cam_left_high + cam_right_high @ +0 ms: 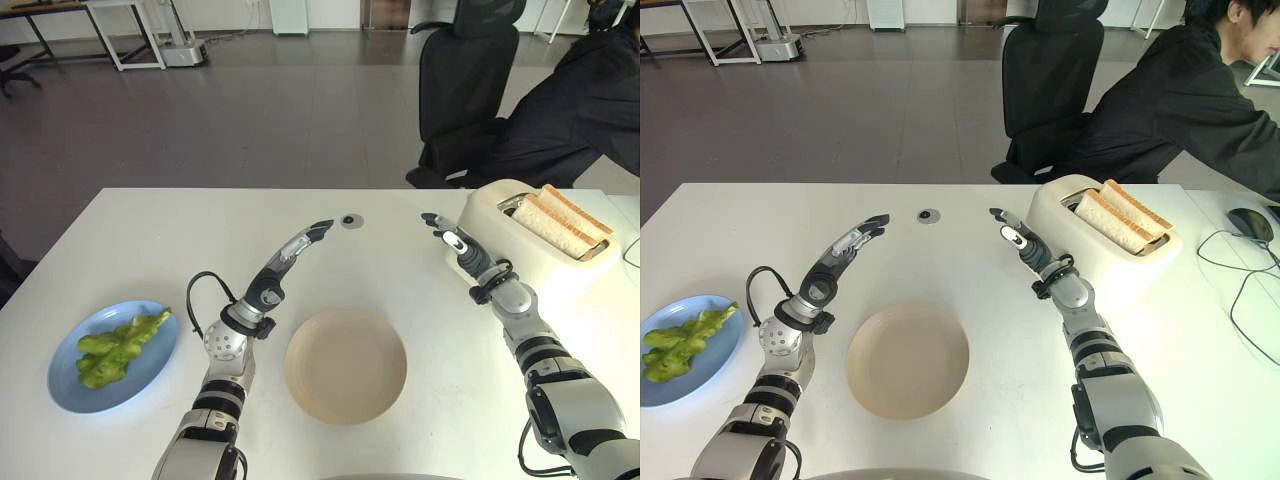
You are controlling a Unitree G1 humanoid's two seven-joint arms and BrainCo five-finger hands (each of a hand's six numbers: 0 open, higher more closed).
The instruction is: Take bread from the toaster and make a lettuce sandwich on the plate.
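1. Left eye view is showing the right hand [455,245] hovering over the table [150,230], fingers stretched flat and holding nothing. The toaster [500,228] is sitting just beyond it on its outer side, near but not touching.
2. Two slices of bread [562,222] are poking up out of the toaster slots, past the right hand's fingertips, and are not yet pulled.
3. The left hand [297,248] is hanging straight and empty too, fingers extended, pointing forward and inward.
4. The cream plate [345,400] is lying between the two hands, closer to the robot than either set of fingertips, and it's bare.
5. The lettuce [118,345] is resting on a blue plate [70,395], well out to the left of the left hand.
6. By my read, the task is barely getting going. Pulling the bread, plating it and layering the lettuce are all waiting, and the toaster grab is looking like the right hand's first job.
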